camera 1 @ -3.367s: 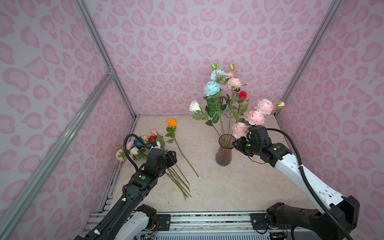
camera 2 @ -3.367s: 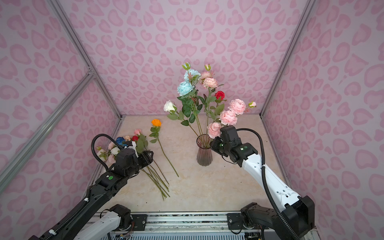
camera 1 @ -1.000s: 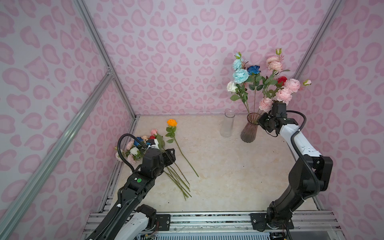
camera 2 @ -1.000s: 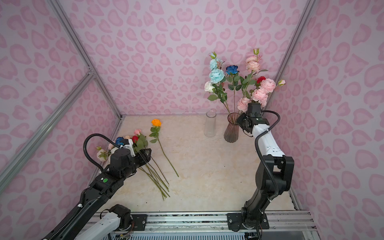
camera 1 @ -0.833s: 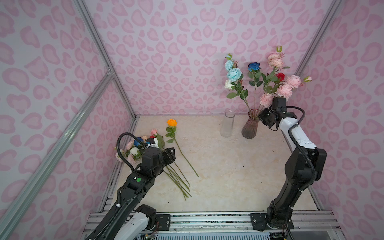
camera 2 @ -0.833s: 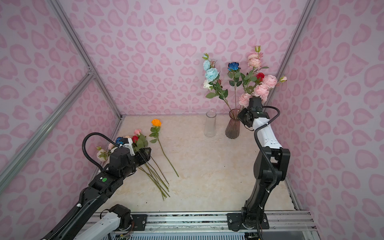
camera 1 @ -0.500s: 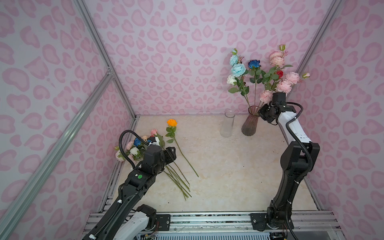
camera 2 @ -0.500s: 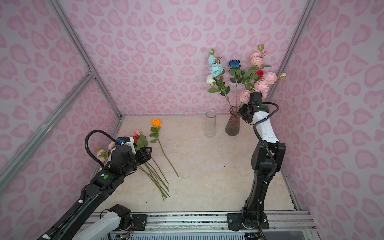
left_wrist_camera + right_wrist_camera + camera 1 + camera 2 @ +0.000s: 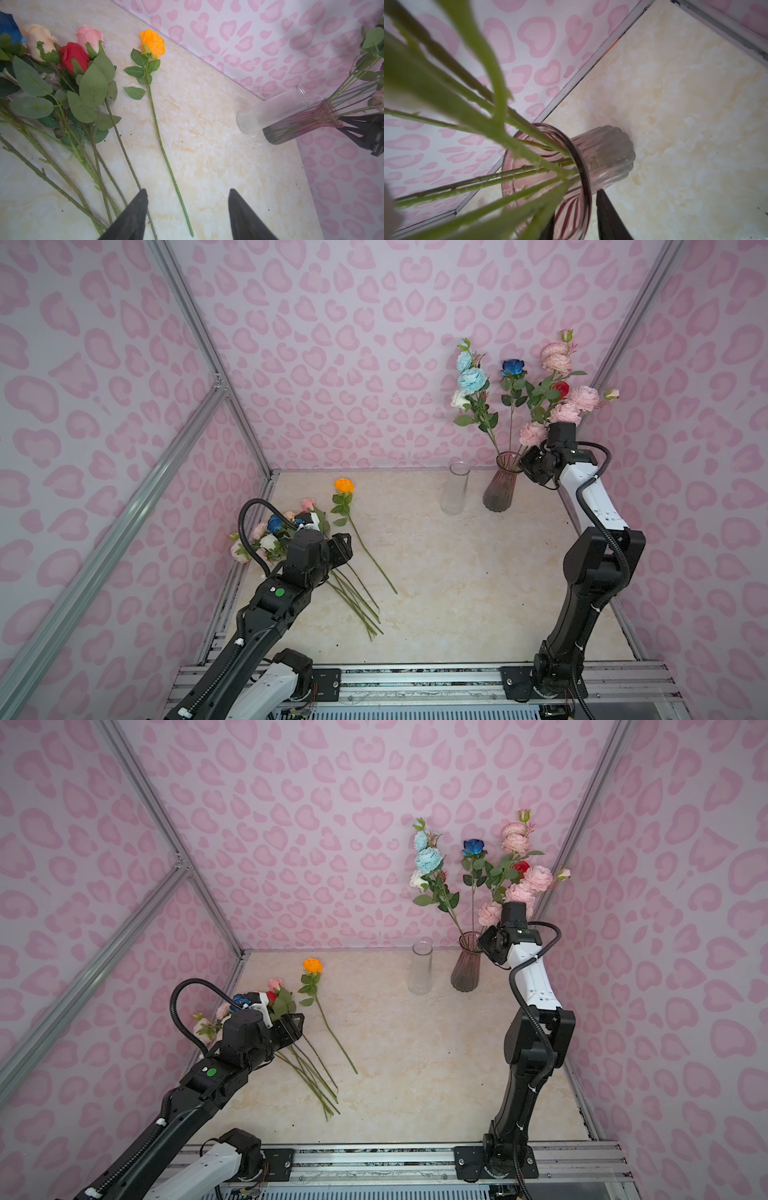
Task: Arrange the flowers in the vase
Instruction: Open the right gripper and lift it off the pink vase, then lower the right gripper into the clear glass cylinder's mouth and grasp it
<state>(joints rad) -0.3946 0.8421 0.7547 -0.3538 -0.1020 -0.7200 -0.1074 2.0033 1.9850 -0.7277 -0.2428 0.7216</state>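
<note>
While a bunch of flowers (image 9: 471,379) in pink, light blue, dark blue, white and red already stands in the ribbed purple vase (image 9: 500,489) at the far right of the pale marble-look table (image 9: 457,580), a heap of loose roses (image 9: 270,531) lies flat at the near left, against the pink heart-patterned wall. An orange rose (image 9: 344,485) lies just beside that heap, a little apart, its stem running toward the front. An empty clear glass cylinder (image 9: 455,489) stands upright just left of the purple vase.

The right gripper (image 9: 575,203) reaches the vase's rim from the right. Its fingers stand apart on either side of the glass wall, and the outer finger shows a sliver of gap from the rim.

The left gripper (image 9: 187,192) hovers over the stem ends of the loose roses with its fingers spread wide and nothing between them.
</note>
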